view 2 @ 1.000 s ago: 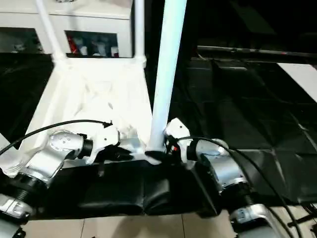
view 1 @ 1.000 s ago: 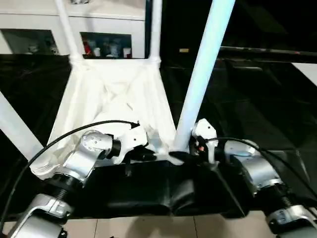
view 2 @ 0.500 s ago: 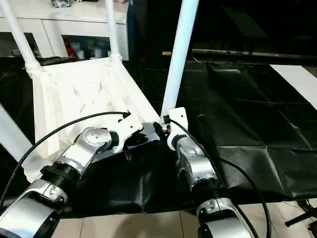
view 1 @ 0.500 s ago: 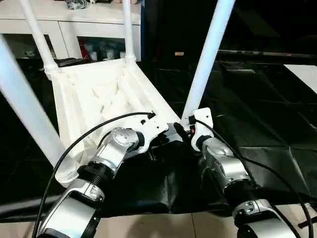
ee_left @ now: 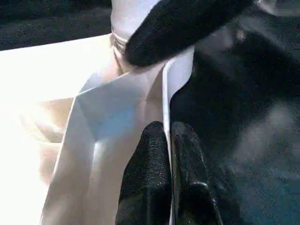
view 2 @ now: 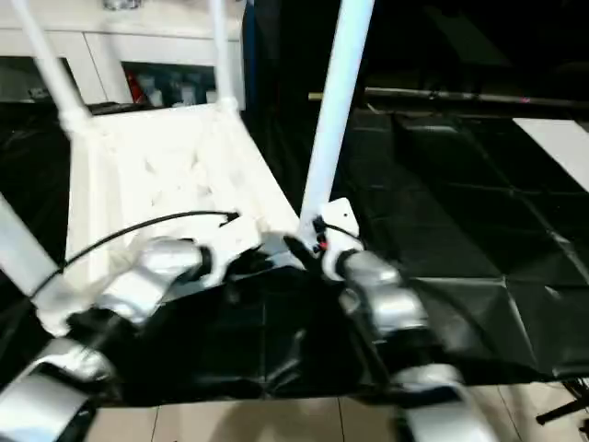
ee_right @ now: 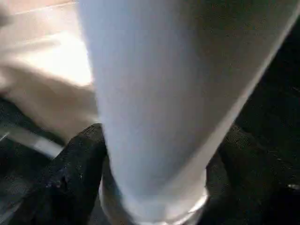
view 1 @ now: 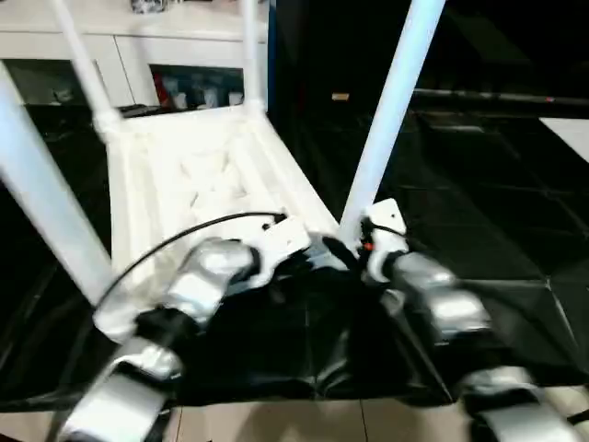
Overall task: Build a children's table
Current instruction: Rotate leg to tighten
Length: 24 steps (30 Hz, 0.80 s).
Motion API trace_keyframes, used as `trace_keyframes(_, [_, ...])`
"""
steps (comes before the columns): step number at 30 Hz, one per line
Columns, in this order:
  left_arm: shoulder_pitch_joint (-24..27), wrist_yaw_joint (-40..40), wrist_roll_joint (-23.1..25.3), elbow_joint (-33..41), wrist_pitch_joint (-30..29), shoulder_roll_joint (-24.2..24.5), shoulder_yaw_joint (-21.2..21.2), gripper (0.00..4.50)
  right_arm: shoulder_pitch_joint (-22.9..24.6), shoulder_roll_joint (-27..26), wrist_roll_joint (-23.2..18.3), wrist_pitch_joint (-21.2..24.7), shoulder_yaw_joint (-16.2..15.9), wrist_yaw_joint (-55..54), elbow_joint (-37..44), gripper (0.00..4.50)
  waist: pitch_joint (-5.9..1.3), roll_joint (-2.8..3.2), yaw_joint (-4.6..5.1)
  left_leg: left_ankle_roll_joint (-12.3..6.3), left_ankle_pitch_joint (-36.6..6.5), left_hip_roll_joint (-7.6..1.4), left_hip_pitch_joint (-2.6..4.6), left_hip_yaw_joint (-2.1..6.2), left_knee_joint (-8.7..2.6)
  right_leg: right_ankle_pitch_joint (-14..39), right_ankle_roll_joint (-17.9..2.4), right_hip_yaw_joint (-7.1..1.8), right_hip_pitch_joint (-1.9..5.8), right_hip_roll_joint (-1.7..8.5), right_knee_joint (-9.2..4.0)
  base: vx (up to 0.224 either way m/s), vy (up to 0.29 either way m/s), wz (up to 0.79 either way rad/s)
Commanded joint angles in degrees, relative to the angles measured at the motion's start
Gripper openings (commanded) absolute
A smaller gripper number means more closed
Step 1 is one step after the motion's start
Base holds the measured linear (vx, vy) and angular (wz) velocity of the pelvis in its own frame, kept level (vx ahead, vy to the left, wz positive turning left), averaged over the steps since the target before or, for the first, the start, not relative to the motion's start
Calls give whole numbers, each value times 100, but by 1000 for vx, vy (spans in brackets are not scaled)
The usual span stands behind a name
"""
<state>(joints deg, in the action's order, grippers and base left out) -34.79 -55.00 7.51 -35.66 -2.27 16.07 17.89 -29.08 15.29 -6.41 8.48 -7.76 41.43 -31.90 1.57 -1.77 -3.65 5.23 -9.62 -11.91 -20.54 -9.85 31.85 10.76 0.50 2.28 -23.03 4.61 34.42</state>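
Note:
The children's table point(view 1: 198, 180) lies upside down on the black cloth, its white legs pointing up. The near right leg point(view 1: 386, 120) rises from its corner socket. My left gripper point(ee_left: 168, 154) is shut on the thin rim of the table top point(ee_left: 117, 122) just beside that corner. My right gripper point(ee_right: 154, 178) stands at the base of the near right leg point(ee_right: 164, 93), one black finger on each side, with a small gap showing on one side. Its other finger point(ee_left: 178, 28) crosses the leg's base in the left wrist view.
The black cloth point(view 1: 479, 212) covers a large table that stretches away to the right. A white cabinet with glass doors point(view 1: 184, 83) stands behind. The cloth's front edge hangs just above a pale tiled floor point(view 1: 276, 424). Black cables loop over both forearms.
The children's table has turned on the cloth. Both grippers stay at the near right corner. The right gripper's fingers have spread a little around the leg.

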Motion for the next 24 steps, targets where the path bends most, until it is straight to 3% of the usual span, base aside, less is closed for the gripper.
trace_keyframes(1, [293,-470,-187,1,52,80,143,0,97,226,-49,24,-236,679,326,383,-248,-32,-13,-282,-1472,-96,-11,-32,-326,1050,-1101,-168,264,253,-414,0,0,0])
trace_keyframes(6, [476,-1173,-385,465,-21,372,235,0,101,473,-52,14,-427,1370,440,383,-240,-26,5,-211,-1628,-110,6,-32,-343,1351,-1121,-176,230,252,-436,0,0,0])
trace_keyframes(11, [519,-1264,-428,552,-11,456,195,0,91,541,-71,12,-526,1620,487,383,-256,-21,-17,-236,-1351,-111,13,-42,-323,843,-1245,-172,245,241,-382,0,0,0])
trace_keyframes(15, [526,-1263,-436,563,-21,489,165,0,95,490,-151,-16,-517,1705,508,383,-257,-36,-18,-259,-1292,-100,0,-46,-314,823,-1254,-169,262,249,-377,0,0,0])
trace_keyframes(24, [556,-1339,-440,645,-105,520,140,0,124,472,-61,-20,-556,1821,458,303,-273,-20,-20,-296,-1111,-97,7,-50,-292,558,-1327,-165,275,243,-344,0,0,0])
